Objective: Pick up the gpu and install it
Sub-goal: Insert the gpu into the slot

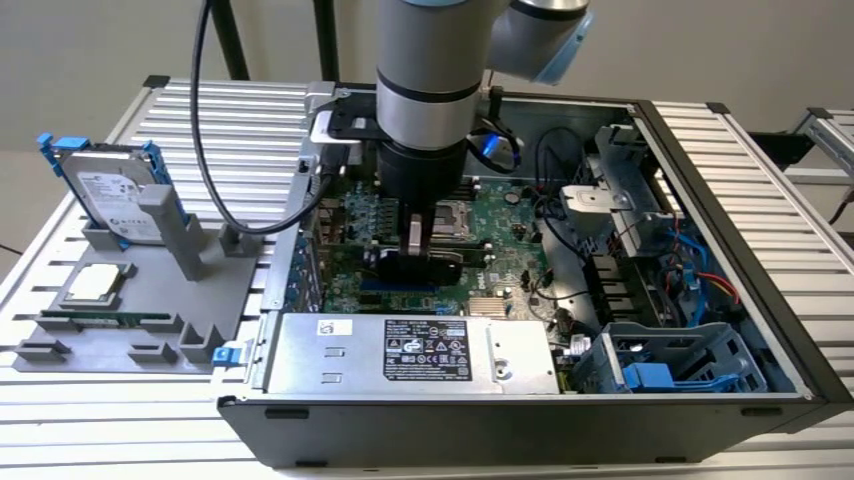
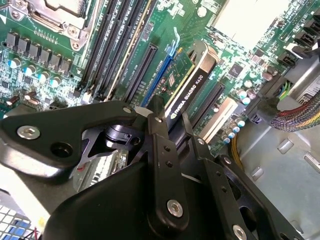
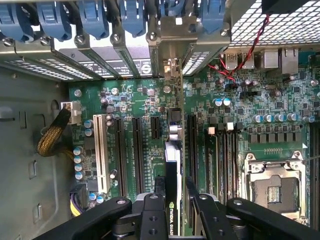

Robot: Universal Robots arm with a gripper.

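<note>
Slatted aluminium bench (image 1: 747,140) carries open computer case (image 1: 727,180), arm plunged inside. Pincer (image 3: 172,197) clamped on gpu (image 3: 172,165), card held on edge over motherboard (image 3: 250,100), amid long expansion slots near case's rear wall; black cooler face visible in second wrist view (image 2: 192,82). Silver end bracket heads toward rear slot opening (image 3: 172,75). Risks, my guess: card edge missing slot, tilt jamming it, bracket catching rear wall. Hard drive (image 1: 114,190) upright in grey holder at bench's far corner on exterior view's left, untouched.

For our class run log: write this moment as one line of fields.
gripper: shut on gpu | gpu: edge-on, over motherboard slots | site: inside computer case | seated: cannot tell
</note>
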